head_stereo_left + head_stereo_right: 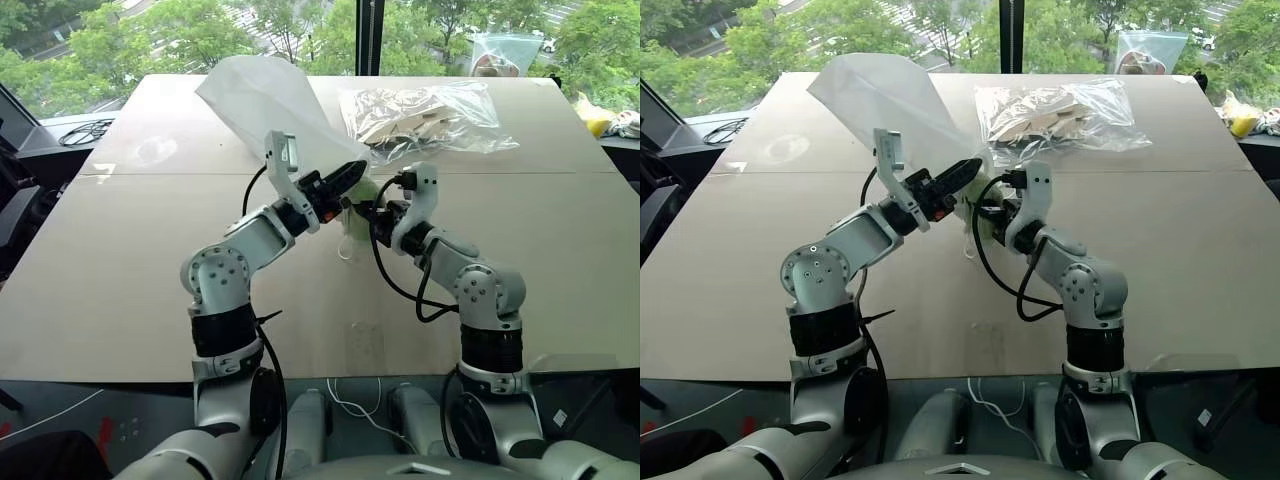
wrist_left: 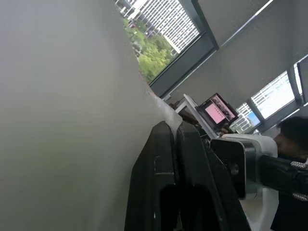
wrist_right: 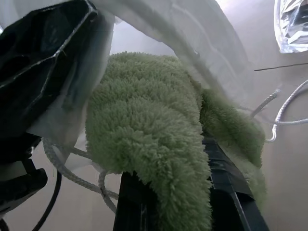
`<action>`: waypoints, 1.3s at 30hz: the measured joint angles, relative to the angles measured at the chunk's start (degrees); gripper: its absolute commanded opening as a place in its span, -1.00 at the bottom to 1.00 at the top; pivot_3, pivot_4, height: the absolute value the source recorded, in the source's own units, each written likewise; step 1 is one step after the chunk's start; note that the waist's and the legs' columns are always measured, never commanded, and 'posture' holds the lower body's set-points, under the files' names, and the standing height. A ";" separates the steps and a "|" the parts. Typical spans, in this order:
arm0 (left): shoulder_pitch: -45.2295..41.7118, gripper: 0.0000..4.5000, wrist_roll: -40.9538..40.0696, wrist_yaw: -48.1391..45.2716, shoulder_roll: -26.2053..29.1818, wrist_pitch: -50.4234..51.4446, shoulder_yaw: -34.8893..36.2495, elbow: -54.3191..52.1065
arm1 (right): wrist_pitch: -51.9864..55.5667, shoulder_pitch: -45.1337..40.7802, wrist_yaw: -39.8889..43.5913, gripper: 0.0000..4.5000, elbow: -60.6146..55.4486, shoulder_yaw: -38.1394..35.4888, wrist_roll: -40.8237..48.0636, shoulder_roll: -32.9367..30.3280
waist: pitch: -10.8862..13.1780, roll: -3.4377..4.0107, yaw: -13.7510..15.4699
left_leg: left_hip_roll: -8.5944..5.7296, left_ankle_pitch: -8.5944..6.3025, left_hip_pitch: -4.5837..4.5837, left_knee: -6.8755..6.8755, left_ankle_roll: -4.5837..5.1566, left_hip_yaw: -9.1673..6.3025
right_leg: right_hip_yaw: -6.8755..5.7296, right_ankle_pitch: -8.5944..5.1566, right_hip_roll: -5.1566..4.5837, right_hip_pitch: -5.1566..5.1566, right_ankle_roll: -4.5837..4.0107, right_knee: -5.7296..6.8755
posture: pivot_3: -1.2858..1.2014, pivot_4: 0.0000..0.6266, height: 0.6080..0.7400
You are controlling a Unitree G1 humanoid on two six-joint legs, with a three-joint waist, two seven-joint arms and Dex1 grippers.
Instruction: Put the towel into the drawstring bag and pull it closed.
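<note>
The white drawstring bag lies tilted over the middle of the table, its mouth lifted toward me. My left gripper is shut on the bag's rim, fingers pressed together on the fabric. My right gripper is shut on the light green towel, held right at the bag's mouth beside the left gripper. In the right wrist view the towel drapes over the black fingers, with the bag's edge and white cords just around it. A bit of green towel peeks between the two grippers.
A clear plastic bag with beige contents lies behind the grippers at the back right. Another small clear bag stands at the far edge. Black cables lie off the table at the far left, a yellow object at the far right.
</note>
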 measured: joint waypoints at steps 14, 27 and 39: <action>4.53 -1.00 -5.75 -0.98 3.19 0.99 -2.23 -1.67 | -3.79 -0.03 -18.73 -0.99 3.73 -8.91 37.53 0.03 | 0.01 0.02 -0.13 | 0.02 0.00 -0.02 -0.02 0.01 0.02 | 0.00 -0.10 0.02 -0.01 0.14 -0.05 | 0.03 -0.52 1.00; 5.89 -1.00 -9.53 -8.39 5.15 1.50 -8.11 -2.41 | -19.36 -0.06 -34.33 -0.99 6.65 -4.77 60.25 0.03 | 0.06 0.09 -0.25 | 0.05 -0.01 -0.03 -0.04 0.02 0.01 | 0.01 -0.26 0.04 -0.01 -0.02 -0.08 | 0.03 -0.52 1.00; 5.06 -1.00 -6.64 -13.49 6.89 -4.40 -8.50 1.88 | -23.38 -0.44 -42.07 0.29 6.90 1.45 57.16 -1.18 | 0.10 0.15 -0.21 | 0.05 -0.01 -0.14 -0.10 0.02 0.03 | 0.01 -0.28 0.03 -0.14 -0.03 -0.14 | 0.03 -0.52 1.00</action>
